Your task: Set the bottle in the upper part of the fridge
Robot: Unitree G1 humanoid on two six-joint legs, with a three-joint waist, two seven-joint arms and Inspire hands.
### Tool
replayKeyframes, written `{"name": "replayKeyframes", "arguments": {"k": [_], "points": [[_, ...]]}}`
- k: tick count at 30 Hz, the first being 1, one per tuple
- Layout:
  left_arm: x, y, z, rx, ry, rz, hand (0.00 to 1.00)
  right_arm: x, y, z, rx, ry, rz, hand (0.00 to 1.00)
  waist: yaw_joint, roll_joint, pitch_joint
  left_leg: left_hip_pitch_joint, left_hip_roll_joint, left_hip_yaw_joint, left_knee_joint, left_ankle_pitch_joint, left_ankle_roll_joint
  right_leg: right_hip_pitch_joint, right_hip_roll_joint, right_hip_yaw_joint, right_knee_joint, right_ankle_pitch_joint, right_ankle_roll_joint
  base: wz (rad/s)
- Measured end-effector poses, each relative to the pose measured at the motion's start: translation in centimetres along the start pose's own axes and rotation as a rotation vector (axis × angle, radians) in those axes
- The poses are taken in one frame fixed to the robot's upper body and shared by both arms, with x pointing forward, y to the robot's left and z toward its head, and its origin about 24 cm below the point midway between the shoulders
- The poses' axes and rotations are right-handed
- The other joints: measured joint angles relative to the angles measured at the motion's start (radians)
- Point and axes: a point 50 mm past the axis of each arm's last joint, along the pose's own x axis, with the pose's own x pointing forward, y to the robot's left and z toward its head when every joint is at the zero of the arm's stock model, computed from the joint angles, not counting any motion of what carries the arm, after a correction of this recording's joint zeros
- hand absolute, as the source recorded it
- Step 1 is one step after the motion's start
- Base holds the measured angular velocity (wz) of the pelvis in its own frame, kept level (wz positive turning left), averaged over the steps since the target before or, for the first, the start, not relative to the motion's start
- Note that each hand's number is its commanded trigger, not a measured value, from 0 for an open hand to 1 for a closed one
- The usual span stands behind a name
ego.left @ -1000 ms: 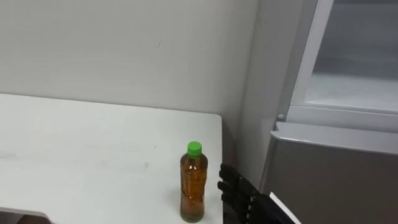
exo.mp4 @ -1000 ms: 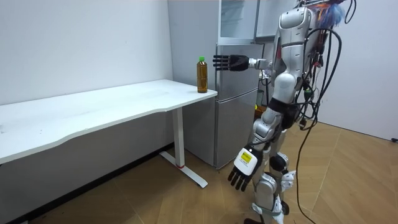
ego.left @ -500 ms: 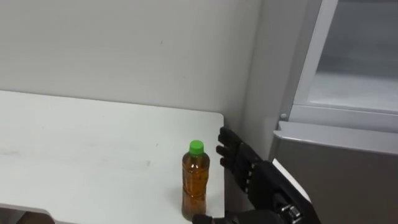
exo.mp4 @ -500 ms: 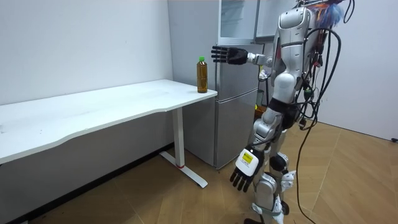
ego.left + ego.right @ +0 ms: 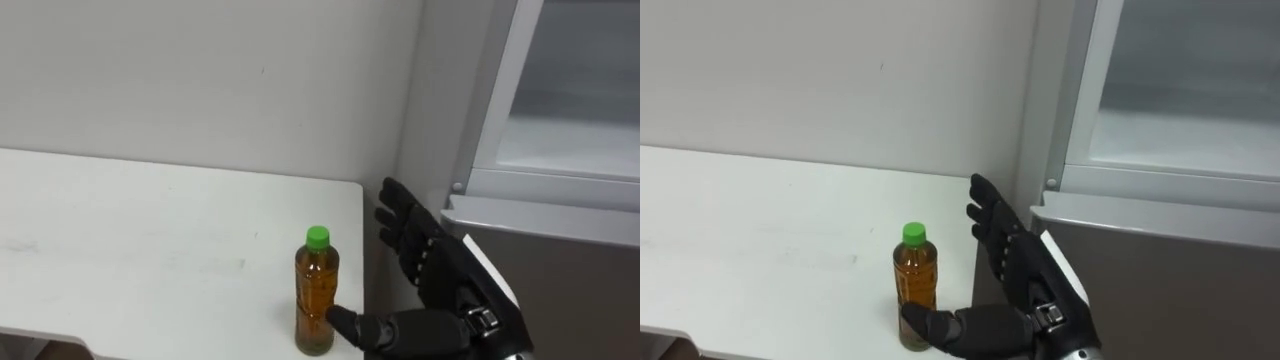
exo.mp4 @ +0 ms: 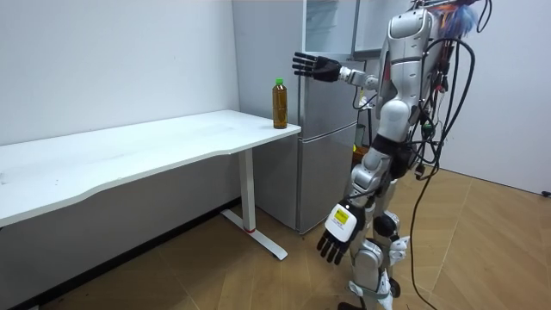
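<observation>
Our right hand (image 5: 440, 280), fingers spread, hovers at the green-capped bottle's (image 5: 316, 300) three o'clock; gripping and upper fridge (image 5: 570, 140) placement remain.

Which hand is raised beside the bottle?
The right hand: it is open, up at the table's corner, its thumb near the bottle. The left hand hangs low at the robot's side, open.

The white table (image 5: 150, 250) bears an upright bottle (image 5: 316, 292) near its corner

No text can be read: the bottle (image 5: 316, 292) shows no legible label, and the tag on the left robot hand (image 6: 337, 231) carries print too small to make out.
</observation>
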Motion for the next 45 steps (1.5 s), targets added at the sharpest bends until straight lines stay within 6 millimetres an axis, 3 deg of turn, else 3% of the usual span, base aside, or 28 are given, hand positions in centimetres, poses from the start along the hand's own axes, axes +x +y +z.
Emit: {"name": "replayKeyframes", "arguments": {"k": [8,19,26,34,45], "points": [[0.0,-0.3,0.2,0.037,-0.012,-0.012,0.00,0.7,-0.3,-0.6,0.004,0.021,-0.056,0.00,0.002,-0.007,-0.0018,0.002,0.000,-0.002,0.001,0.000,0.000,0.001,0.000,0.000,0.001,0.000,0.000,0.00],[0.1,-0.2,0.6,0.062,-0.014,-0.012,0.00,2.0,0.1,-0.9,0.016,0.025,-0.099,0.00,0.005,-0.019,0.0056,-0.003,-0.002,-0.016,0.005,0.000,0.000,0.002,-0.002,-0.012,0.000,0.000,0.000,0.02],[0.1,-0.1,1.0,0.065,-0.016,-0.010,0.00,2.4,-0.1,-0.9,0.012,0.027,-0.122,0.00,0.029,-0.022,0.0077,-0.019,-0.002,-0.025,0.013,0.001,0.000,-0.001,-0.004,-0.027,-0.002,0.000,0.000,0.06],[0.2,-0.2,1.5,0.149,-0.018,-0.039,0.00,3.2,-0.3,-0.8,-0.053,0.022,-0.131,0.00,0.053,-0.039,0.0095,-0.030,-0.001,-0.032,0.019,0.001,0.000,-0.005,-0.004,-0.036,-0.002,0.000,0.000,0.03],[0.3,0.2,1.8,0.133,-0.020,-0.028,0.00,4.0,-0.2,-1.9,-0.071,0.067,-0.120,0.00,0.057,-0.037,0.0119,-0.032,-0.003,-0.049,0.020,0.001,0.000,0.000,-0.004,-0.047,-0.004,0.000,0.000,0.03]]}}
